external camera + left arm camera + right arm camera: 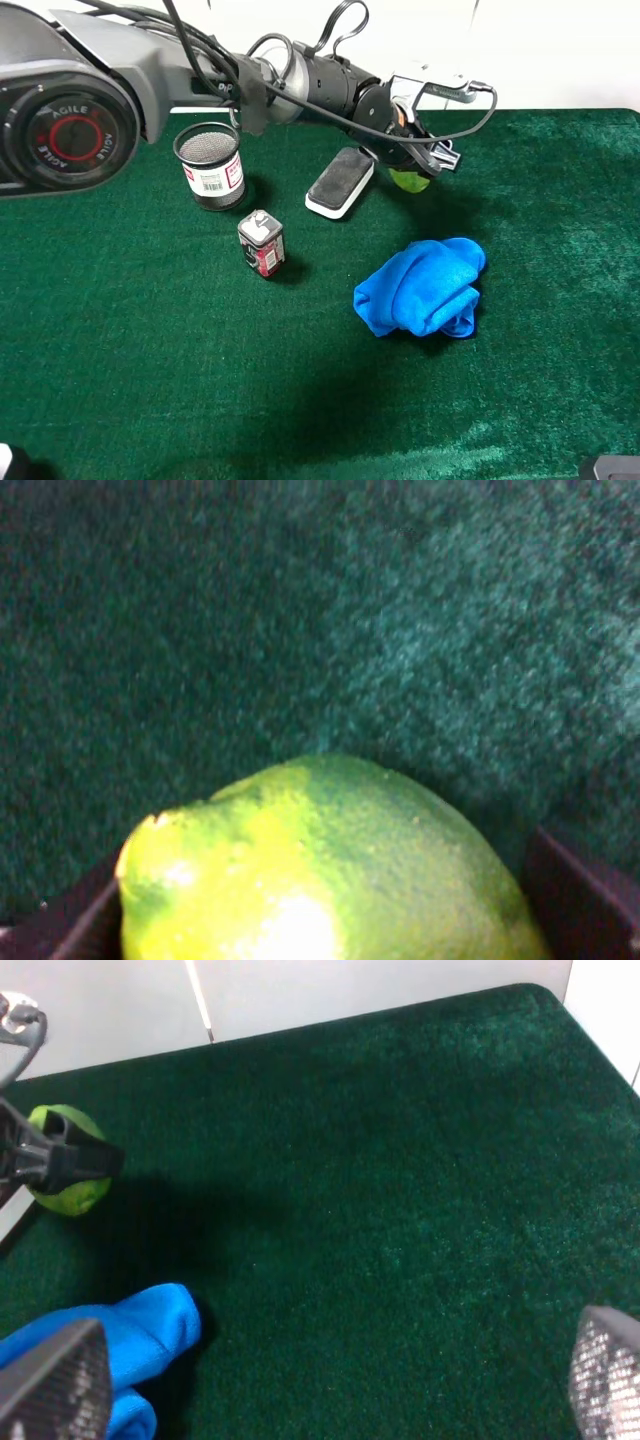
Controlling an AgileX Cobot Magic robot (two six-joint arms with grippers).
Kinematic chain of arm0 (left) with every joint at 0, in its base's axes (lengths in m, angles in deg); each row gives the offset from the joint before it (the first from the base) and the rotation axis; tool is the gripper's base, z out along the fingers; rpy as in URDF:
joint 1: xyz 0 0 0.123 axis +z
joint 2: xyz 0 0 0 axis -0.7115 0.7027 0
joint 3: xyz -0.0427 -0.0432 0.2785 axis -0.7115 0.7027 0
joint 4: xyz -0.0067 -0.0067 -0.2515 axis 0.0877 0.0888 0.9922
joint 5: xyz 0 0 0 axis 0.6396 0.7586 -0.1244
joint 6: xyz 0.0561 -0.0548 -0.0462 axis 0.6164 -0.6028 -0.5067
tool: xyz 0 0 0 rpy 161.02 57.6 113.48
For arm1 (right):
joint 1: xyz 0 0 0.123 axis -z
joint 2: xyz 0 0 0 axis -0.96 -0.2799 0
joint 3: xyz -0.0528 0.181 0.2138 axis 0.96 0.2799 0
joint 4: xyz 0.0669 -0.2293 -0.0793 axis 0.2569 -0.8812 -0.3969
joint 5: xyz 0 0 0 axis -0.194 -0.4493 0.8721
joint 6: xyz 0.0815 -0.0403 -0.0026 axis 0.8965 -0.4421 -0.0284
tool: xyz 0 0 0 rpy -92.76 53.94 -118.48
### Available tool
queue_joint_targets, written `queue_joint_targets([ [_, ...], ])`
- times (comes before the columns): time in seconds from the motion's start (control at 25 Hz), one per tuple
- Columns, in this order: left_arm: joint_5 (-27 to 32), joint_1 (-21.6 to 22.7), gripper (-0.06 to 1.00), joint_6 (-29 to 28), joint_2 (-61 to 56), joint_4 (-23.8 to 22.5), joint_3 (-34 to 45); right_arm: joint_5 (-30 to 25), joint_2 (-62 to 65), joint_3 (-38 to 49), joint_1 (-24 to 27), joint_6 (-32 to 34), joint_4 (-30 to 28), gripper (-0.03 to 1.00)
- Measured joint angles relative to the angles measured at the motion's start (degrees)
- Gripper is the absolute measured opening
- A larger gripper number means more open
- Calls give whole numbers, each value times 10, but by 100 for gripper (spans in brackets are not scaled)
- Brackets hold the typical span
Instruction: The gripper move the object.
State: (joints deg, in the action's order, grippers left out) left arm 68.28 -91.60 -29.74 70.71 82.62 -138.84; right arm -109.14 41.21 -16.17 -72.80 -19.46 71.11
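Felt point(150, 380): green, covers table; lime point(408, 181) at 2 o'clock, cloth point(420, 287) at 4 o'clock.
Left gripper point(320, 915): jaws clasp lime; likely firm, waxy, rolls; grip its middle.
Right gripper point(328, 1380): jaws wide, empty.

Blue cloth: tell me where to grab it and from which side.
Pinch the humped fold atop the blue cloth, coming straight down. It lies crumpled in a soft heap on the green mat, with no free edge lifted to catch from the side.
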Motion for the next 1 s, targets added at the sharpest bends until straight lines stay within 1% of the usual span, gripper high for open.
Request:
queue_joint_targets([
  [0.32,0,0,71,16,8,0,0,0,0,0,0,0,0,70],
  [1.0,2,0,71,18,20,0,0,0,0,0,0,0,0,70],
])
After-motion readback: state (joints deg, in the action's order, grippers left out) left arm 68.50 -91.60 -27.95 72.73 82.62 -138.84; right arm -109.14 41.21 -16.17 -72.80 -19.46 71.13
